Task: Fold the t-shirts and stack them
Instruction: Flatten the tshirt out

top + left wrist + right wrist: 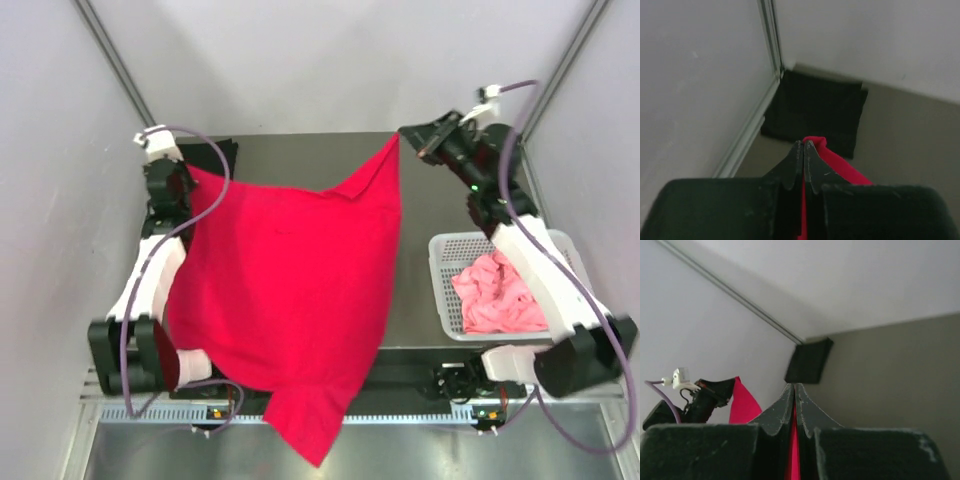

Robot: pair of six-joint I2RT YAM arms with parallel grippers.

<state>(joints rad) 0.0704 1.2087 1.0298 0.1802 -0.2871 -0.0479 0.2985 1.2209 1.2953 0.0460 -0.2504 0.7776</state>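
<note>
The bright red t-shirt hangs spread in the air between my two grippers, its lower end draping past the table's near edge. My left gripper is shut on its far left corner; red cloth shows between the fingers in the left wrist view. My right gripper is shut on the far right corner; a red strip shows between its fingers. The folded black t-shirt lies flat at the far left corner of the table, also in the top view. The salmon pink t-shirt lies crumpled in the basket.
A white lattice basket stands at the right side of the table, under my right arm. Grey walls and metal posts close in the table on the left, far and right sides.
</note>
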